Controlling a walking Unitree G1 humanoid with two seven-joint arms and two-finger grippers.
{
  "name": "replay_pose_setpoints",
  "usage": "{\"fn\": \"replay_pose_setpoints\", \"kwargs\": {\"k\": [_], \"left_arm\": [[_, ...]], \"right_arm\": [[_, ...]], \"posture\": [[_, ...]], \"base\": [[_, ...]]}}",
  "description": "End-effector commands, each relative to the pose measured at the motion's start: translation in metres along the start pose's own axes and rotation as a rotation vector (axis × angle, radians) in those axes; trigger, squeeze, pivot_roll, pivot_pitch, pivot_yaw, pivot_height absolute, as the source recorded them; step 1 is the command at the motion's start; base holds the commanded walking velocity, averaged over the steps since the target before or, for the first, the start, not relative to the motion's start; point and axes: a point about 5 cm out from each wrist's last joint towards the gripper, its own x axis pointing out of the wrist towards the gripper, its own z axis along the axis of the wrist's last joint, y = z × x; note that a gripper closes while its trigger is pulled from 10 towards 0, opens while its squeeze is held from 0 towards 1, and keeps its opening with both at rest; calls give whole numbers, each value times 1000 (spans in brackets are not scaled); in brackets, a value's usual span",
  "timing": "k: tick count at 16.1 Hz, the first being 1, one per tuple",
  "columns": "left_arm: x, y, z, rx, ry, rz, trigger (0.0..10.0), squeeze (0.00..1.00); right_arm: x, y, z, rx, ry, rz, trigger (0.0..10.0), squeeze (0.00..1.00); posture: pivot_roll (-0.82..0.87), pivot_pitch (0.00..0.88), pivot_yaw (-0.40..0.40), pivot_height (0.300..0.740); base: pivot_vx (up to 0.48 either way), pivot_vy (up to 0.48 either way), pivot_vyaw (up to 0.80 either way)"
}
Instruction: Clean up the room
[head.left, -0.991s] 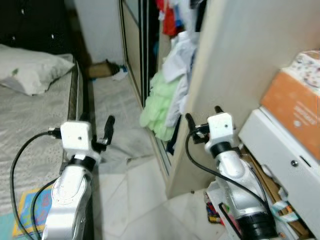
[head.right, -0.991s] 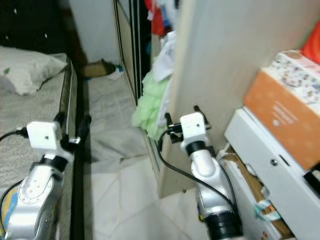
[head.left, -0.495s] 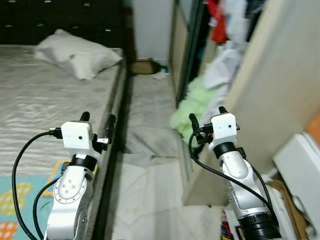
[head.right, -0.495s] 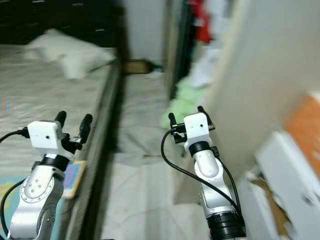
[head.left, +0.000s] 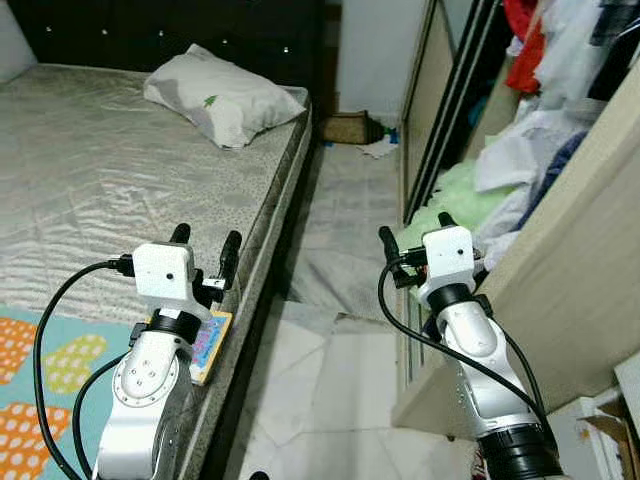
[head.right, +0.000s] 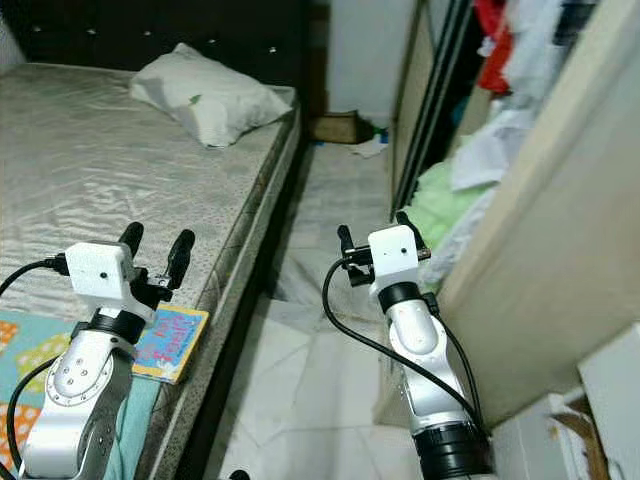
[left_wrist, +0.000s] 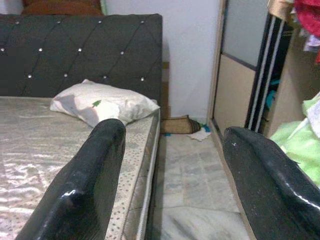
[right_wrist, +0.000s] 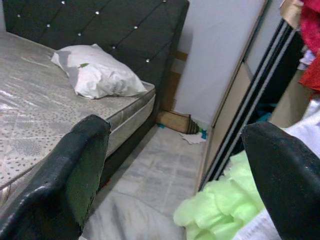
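Note:
Both arms are raised in front of me over the gap between a bed and a wardrobe. My left gripper (head.left: 206, 242) stands open above the bed's edge, with nothing between its fingers (left_wrist: 85, 185). My right gripper (head.left: 413, 230) is open too, empty, near the wardrobe's open side. Green cloth (head.left: 450, 205) and white garments (head.left: 520, 150) spill out of the wardrobe. A grey cloth (head.left: 335, 270) lies crumpled on the floor between the arms. A small colourful book (head.left: 205, 345) rests at the mattress edge below the left gripper.
The bed (head.left: 100, 190) carries a white pillow (head.left: 225, 95) near a dark headboard (left_wrist: 75, 45). A brown item (head.left: 350, 128) and a white scrap (head.left: 380, 150) lie at the aisle's far end. A polka-dot blanket (head.left: 40, 380) covers the near bed corner. Sliding wardrobe doors (head.left: 440, 90) line the right.
The camera has swung left: the bed and pillow have come further into view and the boxes on the right have slid out. Both arms keep the same pose.

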Motion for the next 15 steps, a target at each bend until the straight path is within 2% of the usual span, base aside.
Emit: {"fn": "replay_pose_setpoints", "kwargs": {"k": [1,12,13,14,15], "left_arm": [[0,-1,1,-1,-3,-11,10000,0],[1,-3,1,-7,-4,-19,10000,0],[1,-3,1,-10,-3,-20,10000,0],[1,-5,0,-48,1,-37,10000,0],[0,-5,0,-43,1,-36,10000,0]], "right_arm": [[1,-2,1,2,-2,-2,10000,0],[2,-1,2,10,-7,8,10000,0],[2,-1,2,10,-7,8,10000,0],[3,-1,2,12,-7,8,10000,0],[3,-1,1,13,-7,8,10000,0]], "posture": [[-14,67,-54,740],[-12,70,-56,740],[-11,63,-55,740],[-11,63,-55,740],[-11,63,-54,740]], "base": [[0,0,800],[0,0,800],[0,0,800],[0,0,800],[0,0,800]]}}
